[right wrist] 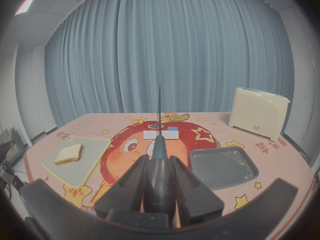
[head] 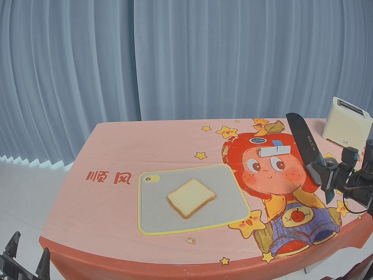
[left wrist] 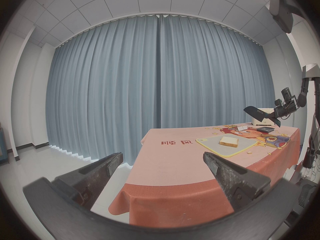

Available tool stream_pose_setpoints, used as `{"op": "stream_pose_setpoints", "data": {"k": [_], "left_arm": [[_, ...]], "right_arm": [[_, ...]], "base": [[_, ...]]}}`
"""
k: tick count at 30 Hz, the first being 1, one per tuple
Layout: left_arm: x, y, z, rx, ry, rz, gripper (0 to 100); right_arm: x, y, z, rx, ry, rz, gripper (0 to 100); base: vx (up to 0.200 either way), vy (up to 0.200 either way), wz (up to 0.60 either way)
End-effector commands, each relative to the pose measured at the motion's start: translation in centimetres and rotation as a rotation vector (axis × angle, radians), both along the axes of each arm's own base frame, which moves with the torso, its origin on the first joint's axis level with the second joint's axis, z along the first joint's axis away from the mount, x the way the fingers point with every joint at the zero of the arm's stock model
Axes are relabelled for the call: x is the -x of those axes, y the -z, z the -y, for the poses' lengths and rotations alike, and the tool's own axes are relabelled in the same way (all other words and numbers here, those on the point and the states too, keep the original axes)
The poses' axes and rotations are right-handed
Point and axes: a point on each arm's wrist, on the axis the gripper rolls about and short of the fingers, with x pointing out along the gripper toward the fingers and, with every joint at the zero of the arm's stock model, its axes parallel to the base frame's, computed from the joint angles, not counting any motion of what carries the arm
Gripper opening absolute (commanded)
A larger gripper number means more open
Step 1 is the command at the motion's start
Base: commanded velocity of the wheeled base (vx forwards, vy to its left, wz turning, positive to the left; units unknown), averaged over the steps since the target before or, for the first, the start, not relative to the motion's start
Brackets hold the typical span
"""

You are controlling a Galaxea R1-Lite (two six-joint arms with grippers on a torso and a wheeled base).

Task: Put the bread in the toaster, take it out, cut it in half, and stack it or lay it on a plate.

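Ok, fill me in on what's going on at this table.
The right end effector grips a knife by its handle, blade tilted up, above the table's right side near the toaster. A slice of bread lies uncut on the cutting board. The left end effector is open, off the table's near left corner.

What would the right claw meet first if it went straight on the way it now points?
Probably the grey-blue pleated curtain: the right claw, shut on the dark-bladed knife with teal handle, points above the small white rectangular block. Height is unclear, so the block may come first.
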Motion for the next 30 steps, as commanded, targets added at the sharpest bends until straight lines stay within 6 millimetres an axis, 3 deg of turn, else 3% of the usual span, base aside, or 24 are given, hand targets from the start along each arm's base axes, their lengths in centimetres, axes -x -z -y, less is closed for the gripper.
{"op": "stream_pose_setpoints", "data": {"k": [1,10,18,30], "left_arm": [[-0.1,0.5,0.0,0.000,-0.001,-0.012,100],[-0.1,0.5,0.0,0.000,-0.001,-0.012,100],[-0.1,0.5,0.0,0.000,-0.001,-0.012,100],[-0.1,0.5,0.0,0.000,-0.001,-0.012,100]], "right_arm": [[0.6,-0.1,0.1,-0.027,0.007,0.005,0],[1.6,-1.2,-1.3,-0.243,0.000,0.041,0],[2.2,-0.2,-1.5,-0.250,-0.015,0.005,0],[2.4,-1.2,-2.8,-0.242,-0.085,0.047,0]], "base": [[0.000,0.000,0.00],[0.000,0.000,0.00],[0.000,0.000,0.00],[0.000,0.000,0.00]]}}
